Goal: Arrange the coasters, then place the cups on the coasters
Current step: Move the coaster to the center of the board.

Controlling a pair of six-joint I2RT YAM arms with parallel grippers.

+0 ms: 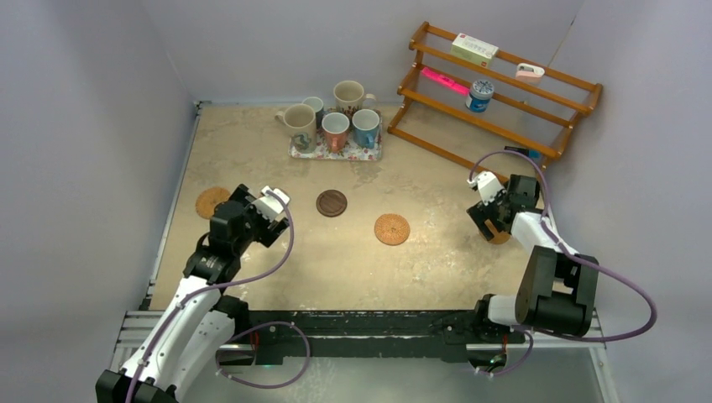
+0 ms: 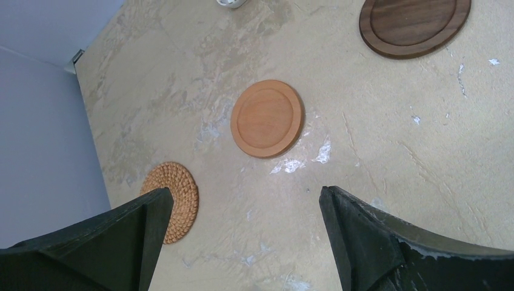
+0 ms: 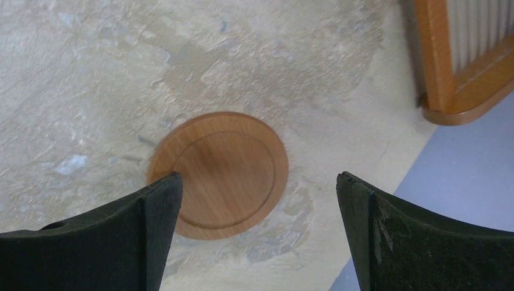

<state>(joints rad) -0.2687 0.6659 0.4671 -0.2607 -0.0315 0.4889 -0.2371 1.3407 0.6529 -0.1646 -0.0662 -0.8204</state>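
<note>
I am looking into a booth of plain grey walls (image 1: 101,101) around a mottled beige tabletop (image 1: 336,277) scuffed with pale patches. A stepped orange wooden rack (image 1: 504,92) stands in the upper right of the overhead view. At upper centre a rectangular floral tray (image 1: 295,154) carries all five handled ceramic mugs (image 1: 336,130), packed together and none on a coaster.

Overhead I count four discs. A woven tan coaster (image 1: 210,201) lies at mid left, a dark brown wooden coaster (image 1: 331,202) near centre, and a woven orange coaster (image 1: 392,228) to its lower right. At the right, a smooth orange wooden coaster (image 1: 501,238) is half hidden under the arm.

Only the left wrist view, past the left gripper (image 2: 245,194), shows the fifth. This second smooth orange wooden coaster (image 2: 267,118) lies mid-frame between the woven tan one at lower left and the dark one at upper right. Overhead, the arm covers it.

The right wrist view shows the right gripper (image 3: 259,179) over its disc, which lies flat, partly behind the finger at lower left. The rack's foot is in the upper right corner. Both sets of jaws are spread wide and hold nothing.
</note>
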